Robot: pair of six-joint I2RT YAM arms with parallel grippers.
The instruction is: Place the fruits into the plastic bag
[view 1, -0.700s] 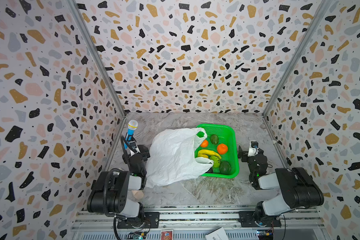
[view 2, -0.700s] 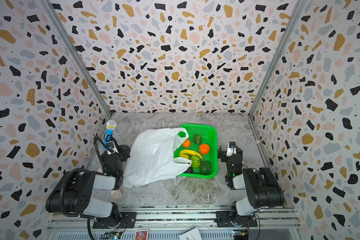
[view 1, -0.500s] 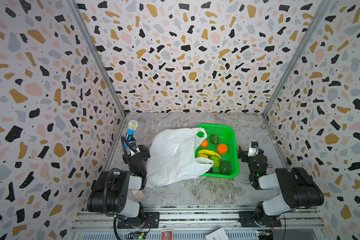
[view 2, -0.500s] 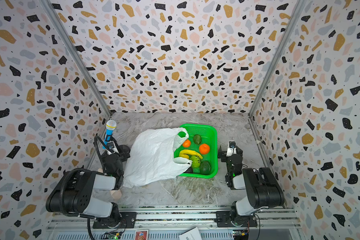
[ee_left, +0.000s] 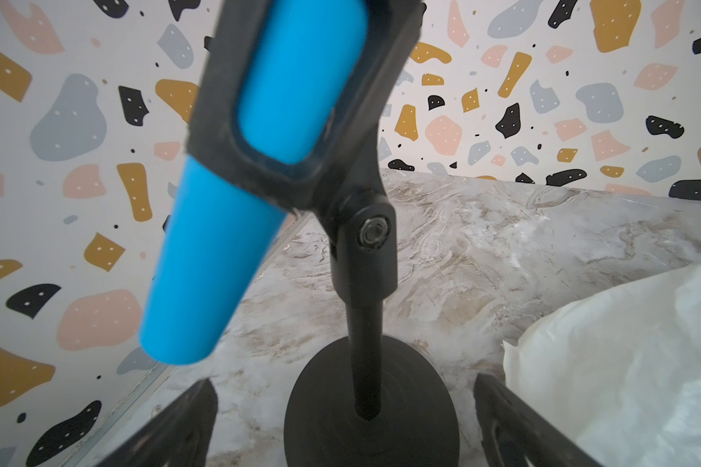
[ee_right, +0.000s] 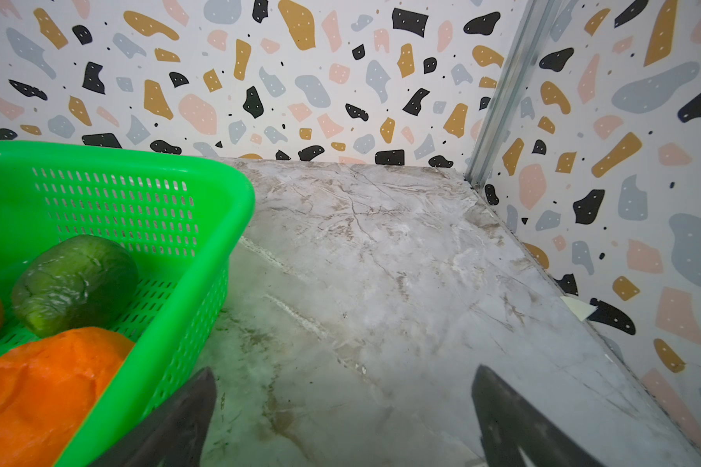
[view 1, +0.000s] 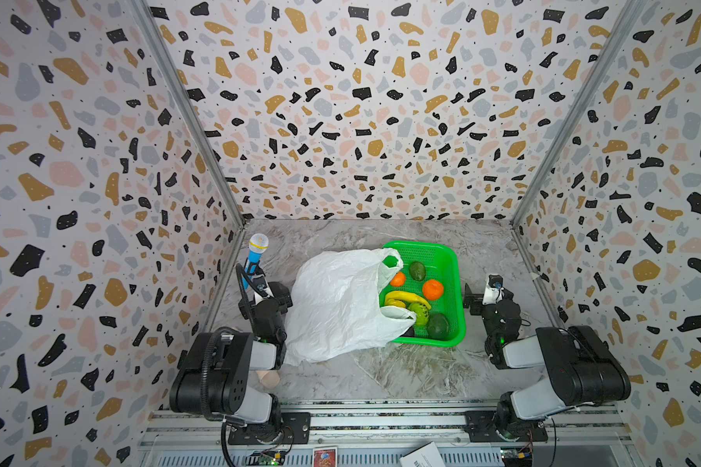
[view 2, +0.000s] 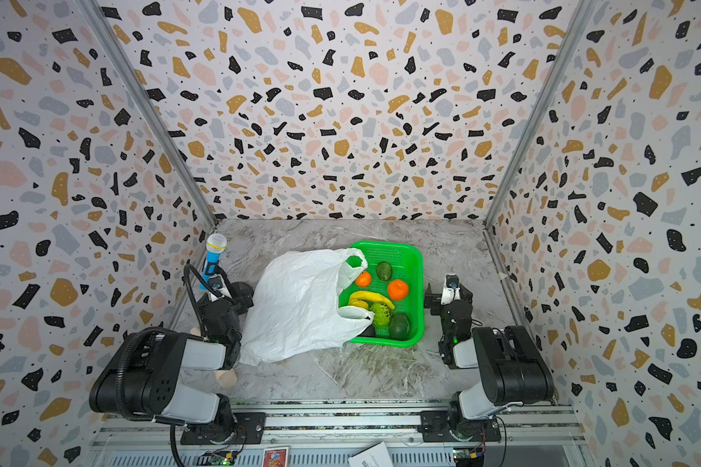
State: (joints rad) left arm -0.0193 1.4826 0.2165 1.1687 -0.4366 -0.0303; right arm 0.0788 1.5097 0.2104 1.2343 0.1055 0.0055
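Both spread wide, nothing held: left gripper [ee_left: 343, 404] faces the microphone stand [ee_left: 365, 307], right gripper [ee_right: 345, 380] beside the green basket [view 1: 458, 283]. Fruits [view 1: 405, 298] sit in that basket; plastic bag [view 1: 336, 303] lies flat alongside, handles draped in. That unopened mouth could spill fruit onto the counter [view 1: 401, 372].

the marbled grey desk [view 1: 401, 372] carries a green mesh basket [view 1: 430, 343] right of middle, a white plastic bag [view 1: 336, 299] lying beside it with handles over the basket's rim, a black stand [ee_left: 340, 424] by the left wall, and a beige peg [view 1: 270, 379] near the front left, partly hidden
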